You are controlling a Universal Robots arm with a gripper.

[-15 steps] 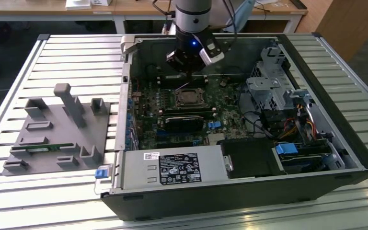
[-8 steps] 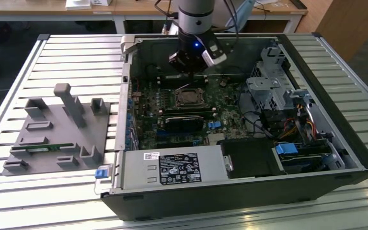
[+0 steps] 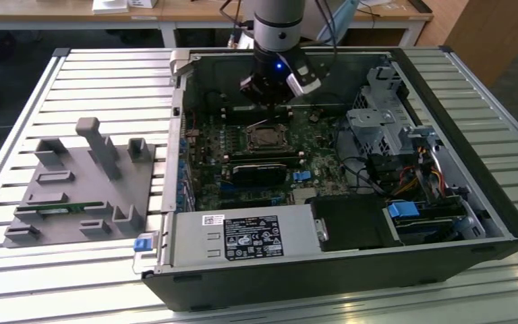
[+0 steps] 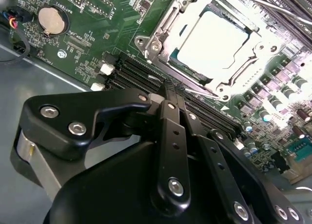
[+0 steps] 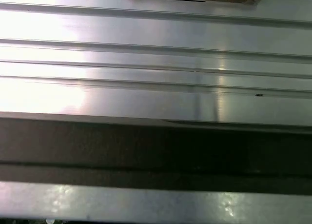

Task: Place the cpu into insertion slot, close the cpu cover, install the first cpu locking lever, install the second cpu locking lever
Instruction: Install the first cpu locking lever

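Sitting in the slot (image 4: 204, 43), the cpu (image 4: 209, 41) shows its pale grey top in the second wrist view, so placing it looks done. Cover (image 4: 170, 26) frame lies flat around the chip, window over it, which reads as closed, though I can't confirm it is fully seated. Thin metal lever (image 4: 253, 2) runs along the far edge of the cover at about 1 o'clock from the chip; whether either lever is hooked down I cannot tell, so those two steps count as open.

Gripper (image 4: 170, 94) hangs just beside the socket, at about 7 o'clock from the chip in the second wrist view, over the long black memory slots (image 4: 141, 70), holding nothing visible. Fingers sit pressed together, jaws closed on nothing.

Exterior view: socket (image 3: 266, 138) sits mid-board in the open computer case (image 3: 475, 223), arm (image 3: 277, 27) above it at 12 o'clock. Grey parts holder (image 3: 79, 189) rests well apart at 9 o'clock on the slatted table (image 3: 25, 108).
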